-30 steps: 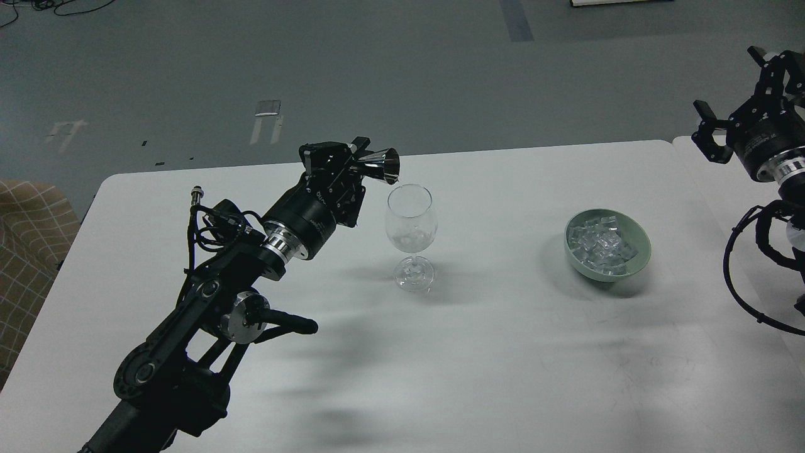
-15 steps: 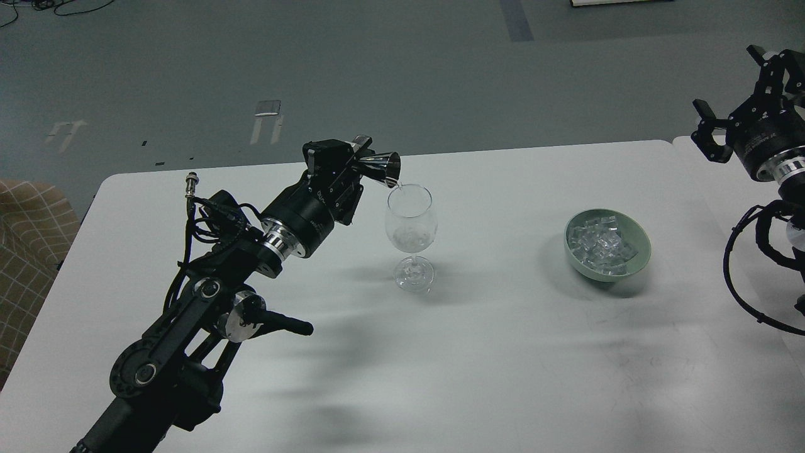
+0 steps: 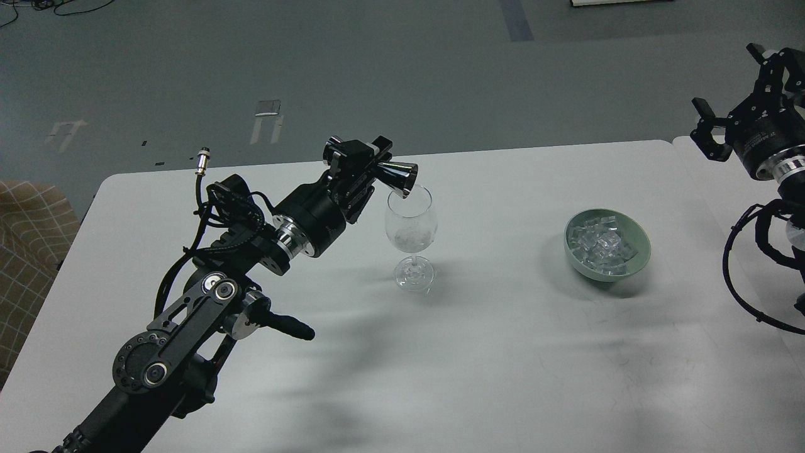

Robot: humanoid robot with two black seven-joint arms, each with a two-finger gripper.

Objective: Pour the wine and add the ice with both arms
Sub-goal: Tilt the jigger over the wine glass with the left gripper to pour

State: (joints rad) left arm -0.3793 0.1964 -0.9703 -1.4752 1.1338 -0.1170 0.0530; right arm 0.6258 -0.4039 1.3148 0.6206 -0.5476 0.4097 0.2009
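Observation:
My left gripper (image 3: pixel 375 165) is shut on a shiny metal jigger (image 3: pixel 398 176), tipped on its side with its mouth over the rim of the clear wine glass (image 3: pixel 410 228). The glass stands upright on the white table (image 3: pixel 490 352) and holds a little clear wine (image 3: pixel 412 238) at the bottom of its bowl. No stream can be made out. The ice (image 3: pixel 600 246), several clear cubes, fills a pale green bowl (image 3: pixel 638 238) to the right of the glass. My right gripper (image 3: pixel 736 88) is open and empty, raised well above the table's far right corner.
A second white table (image 3: pixel 698 170) adjoins on the right, under my right arm. A tan checked seat (image 3: pixel 31 239) stands off the table's left edge. The grey floor lies beyond the far edge.
My left gripper has moved right and rolled, bringing the jigger's mouth over the glass rim and tipping it further. The right arm has barely moved.

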